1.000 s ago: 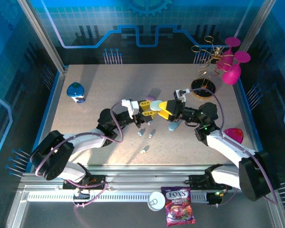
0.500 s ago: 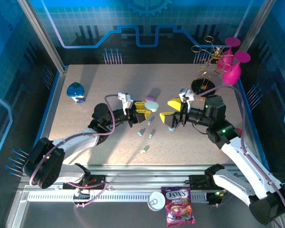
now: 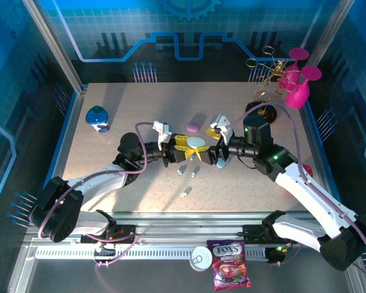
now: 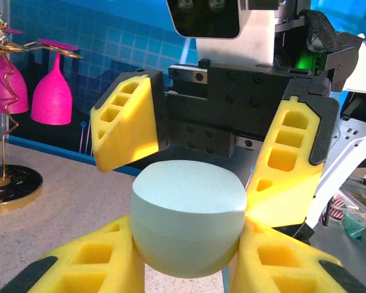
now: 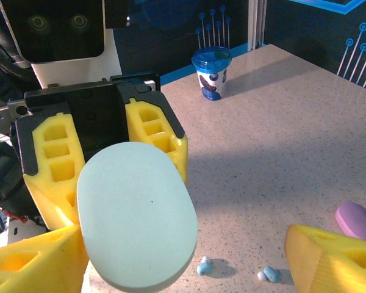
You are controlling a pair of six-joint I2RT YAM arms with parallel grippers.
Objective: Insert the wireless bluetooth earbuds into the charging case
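Cases: 2 clear. One pale teal case (image 4: pixel 186 207) is up off the table, pinched at its sides by the left gripper (image 3: pixel 188 145), claw narrow and holding it. One purple case (image 3: pixel 192 127) lies just behind the teal case.

The right gripper (image 3: pixel 208 149) faces it from the other side, claw wide, nothing held, fingers (image 4: pixel 125 125) spread to either side of the teal case.

Earbuds (image 3: pixel 180 171): 4 small pale blue pieces counted from above. All are loose on the table on the near side of the teal case, 3 close under it and 1 (image 3: pixel 185 193) farther toward the near edge. None sits in a case.

Also 1 blue cup (image 3: pixel 97 118) well left of the teal case. 2 pink glasses (image 4: pixel 50 88) hang on 1 gold wire rack (image 4: pixel 6 183), well right of and behind it. 1 candy bag (image 3: pixel 230 273) and 1 white round lid (image 3: pixel 201 259) are past the near edge.

The table (image 3: pixel 110 165) is speckled beige. The walls are blue with printed circuit lines, in an aluminium frame.
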